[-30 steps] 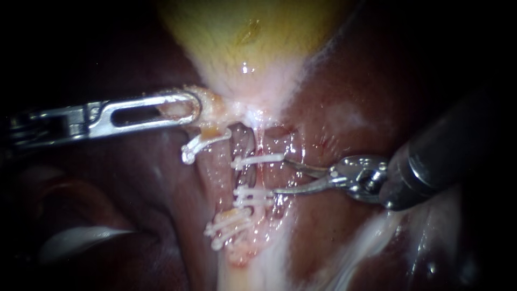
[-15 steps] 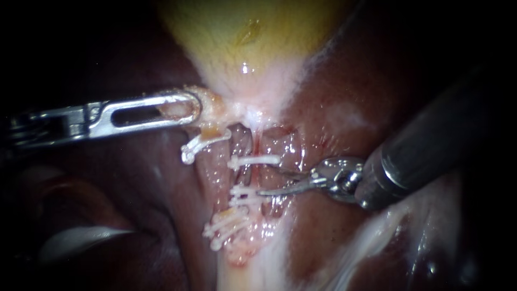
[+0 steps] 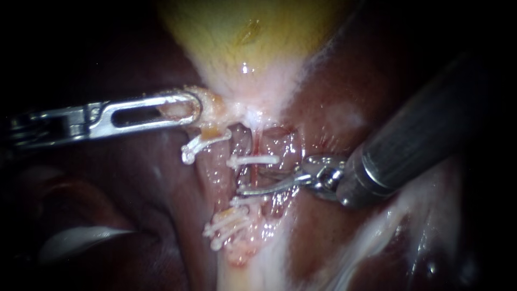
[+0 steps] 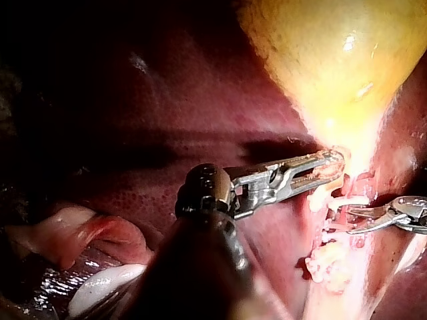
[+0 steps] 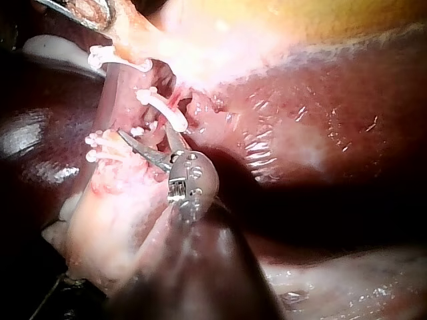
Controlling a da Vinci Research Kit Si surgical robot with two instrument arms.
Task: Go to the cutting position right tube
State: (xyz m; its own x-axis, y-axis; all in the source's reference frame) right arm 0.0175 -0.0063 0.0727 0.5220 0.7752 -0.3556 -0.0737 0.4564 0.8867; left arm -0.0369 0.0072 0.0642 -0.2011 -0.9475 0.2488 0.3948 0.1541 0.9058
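The yellow gallbladder (image 3: 253, 37) narrows down into two pale tubes. My left instrument (image 3: 180, 108) comes in level from the left, its slotted jaws shut on tissue at the gallbladder's neck (image 4: 327, 167). The right tube (image 3: 252, 175) carries one white clip (image 3: 253, 160) above and more clips (image 3: 249, 200) below. My right instrument (image 3: 252, 181) has thin curved blades, open, with one blade on either side of the right tube between those clips. In the right wrist view the blades (image 5: 143, 135) spread around the same stretch.
The left tube (image 3: 215, 167) bears a clip (image 3: 202, 144) near its top and a cluster of clips (image 3: 226, 226) lower down. Dark red liver (image 3: 350, 97) surrounds the field. Pale tissue (image 3: 81, 237) lies at the lower left.
My right instrument has slid left along the tissue, bringing its open blades from beside the clips to either side of the right tube. The left instrument has held still.
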